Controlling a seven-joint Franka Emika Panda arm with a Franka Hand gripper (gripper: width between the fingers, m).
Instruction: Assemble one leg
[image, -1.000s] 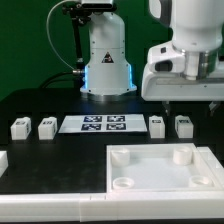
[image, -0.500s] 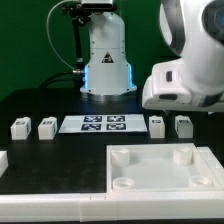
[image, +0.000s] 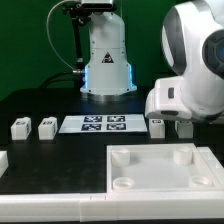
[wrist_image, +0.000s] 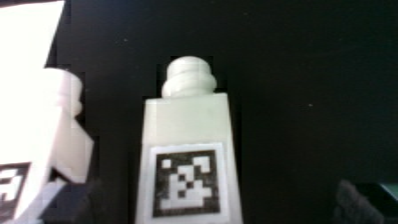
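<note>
Four small white legs lie on the black table either side of the marker board (image: 104, 124): two at the exterior view's left (image: 18, 128) (image: 46, 127) and two at its right (image: 157, 126) (image: 183, 127). The arm's white hand (image: 188, 98) hangs low over the right pair and hides the fingers there. In the wrist view one leg (wrist_image: 183, 125) lies lengthwise with its square marker showing, and a second leg (wrist_image: 54, 130) lies beside it. My gripper (wrist_image: 210, 206) is open, with dark fingertips (wrist_image: 370, 198) standing apart on either side of the middle leg, not touching it.
The large white tray-like part (image: 150, 172) with round corner sockets lies at the front right. A white strip (image: 40, 208) runs along the front edge. The robot's base (image: 107, 60) stands at the back.
The arm's hand has come down and forward over the two right-hand legs, now partly covering them. The legs, marker board and tray-like part have not moved.
</note>
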